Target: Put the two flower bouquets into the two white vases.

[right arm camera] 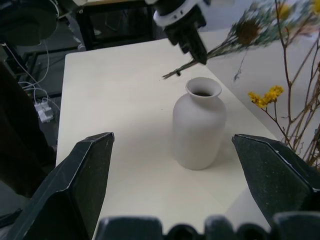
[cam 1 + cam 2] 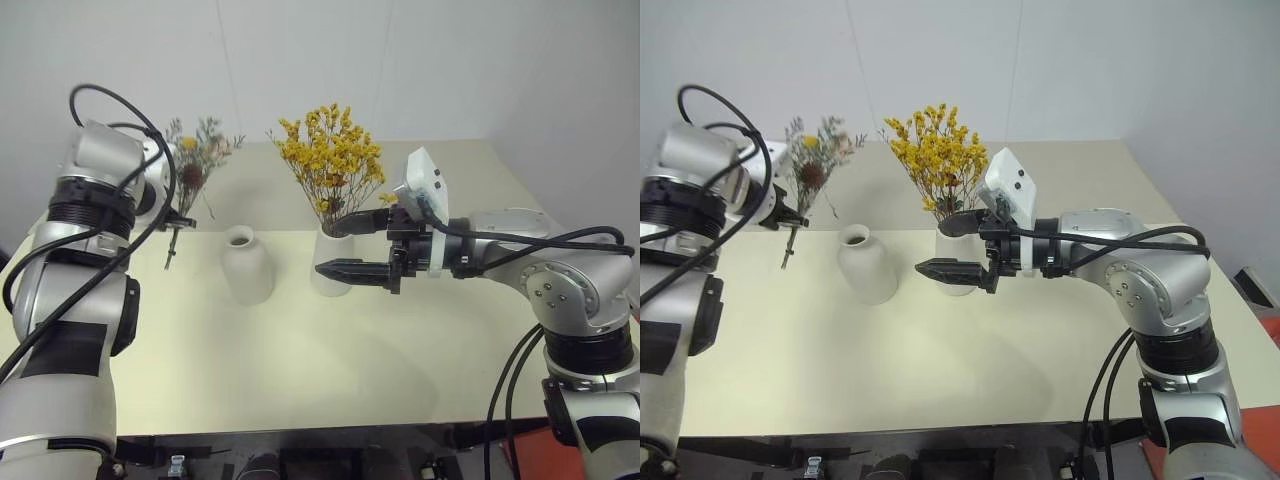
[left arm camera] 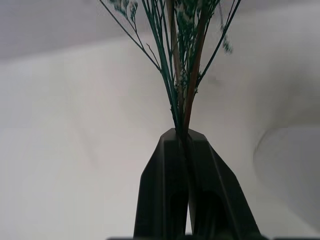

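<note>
Your right gripper (image 2: 357, 247) hangs wide open beside the yellow-bunch vase (image 2: 330, 262), while your left gripper (image 2: 180, 218), at ten o'clock from the empty narrow-necked matte white bottle vase (image 2: 246, 264), pinches the grey-green pine-cone bouquet (image 2: 194, 170) by its thin stems, which could snag that tight rim.

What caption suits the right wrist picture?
Open right gripper faces the empty bottle vase; left gripper holds the grey-green bouquet.

We find no readable text, label, brand, number or sign anywhere. Vases (image 2: 247, 264) plain white, unmarked. Table (image 2: 300, 360) bare of print. Arm housings carry no legible marking.
</note>
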